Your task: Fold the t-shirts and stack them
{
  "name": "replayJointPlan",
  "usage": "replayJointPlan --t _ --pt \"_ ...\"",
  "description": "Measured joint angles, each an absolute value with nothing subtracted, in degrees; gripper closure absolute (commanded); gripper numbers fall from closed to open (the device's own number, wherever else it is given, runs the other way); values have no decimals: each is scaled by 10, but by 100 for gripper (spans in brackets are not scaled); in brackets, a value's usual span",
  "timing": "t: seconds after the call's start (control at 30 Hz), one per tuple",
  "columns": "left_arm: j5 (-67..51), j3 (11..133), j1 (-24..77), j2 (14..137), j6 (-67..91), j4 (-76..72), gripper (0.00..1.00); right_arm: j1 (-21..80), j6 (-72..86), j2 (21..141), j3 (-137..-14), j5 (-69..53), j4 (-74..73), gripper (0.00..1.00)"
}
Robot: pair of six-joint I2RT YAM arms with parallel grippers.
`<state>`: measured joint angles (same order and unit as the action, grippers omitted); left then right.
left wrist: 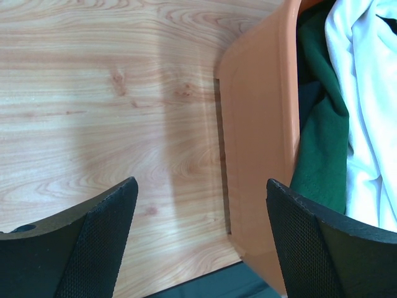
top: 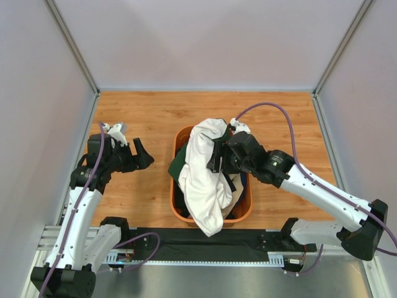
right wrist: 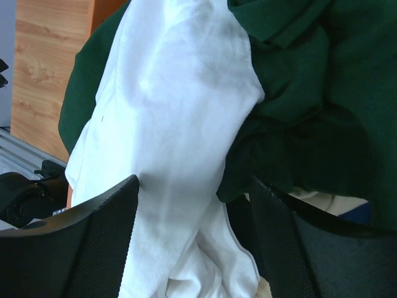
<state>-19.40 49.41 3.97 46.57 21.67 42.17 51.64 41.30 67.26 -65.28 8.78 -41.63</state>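
Observation:
A white t-shirt (top: 201, 180) with dark green sleeves is heaped in the orange basket (top: 173, 200) and hangs over its near rim. My right gripper (top: 217, 155) reaches into the heap from the right. Its fingers stand apart in the right wrist view, and the gripper (right wrist: 193, 183) has white cloth (right wrist: 173, 93) and a dark green fold (right wrist: 310, 93) between them. A beige shirt (top: 239, 197) and black cloth (top: 180, 200) lie lower in the basket. My left gripper (top: 133, 148) hovers open over bare wood left of the basket, and in its own view the gripper (left wrist: 200, 186) holds nothing.
The basket's orange wall (left wrist: 260, 124) stands just right of the left gripper, with the green sleeve (left wrist: 322, 136) inside it. A black panel (top: 205, 239) runs along the near edge between the arm bases. Grey walls enclose the wooden table (top: 142, 112).

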Motion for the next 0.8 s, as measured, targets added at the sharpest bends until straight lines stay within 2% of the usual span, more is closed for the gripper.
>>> replayJointPlan --t 0.03,0.1,0.13,0.17,0.23,0.27,0.4,0.57,0.67,0.8 --pt "-194 494 40 466 217 422 10 516 413 678 -653 85 -411 32" --pt "-194 494 40 466 217 422 10 516 409 689 -653 80 -401 49" --pt "-194 494 40 466 217 422 10 516 408 694 -653 77 -396 58" --pt "-194 494 40 466 217 422 12 516 405 698 -653 74 -391 78" --pt "-194 494 40 466 217 422 13 516 402 706 -655 67 -385 95" --pt "-194 494 40 466 217 422 15 516 401 709 -658 65 -385 100" --pt "-194 491 40 466 218 421 22 516 381 713 -704 73 -408 100" --pt "-191 491 52 466 218 422 22 516 322 717 -869 123 -485 100" --pt "-183 494 93 469 226 422 20 516 283 696 -970 190 -522 100" --pt "-162 517 171 496 241 422 19 514 249 601 -993 307 -555 100"
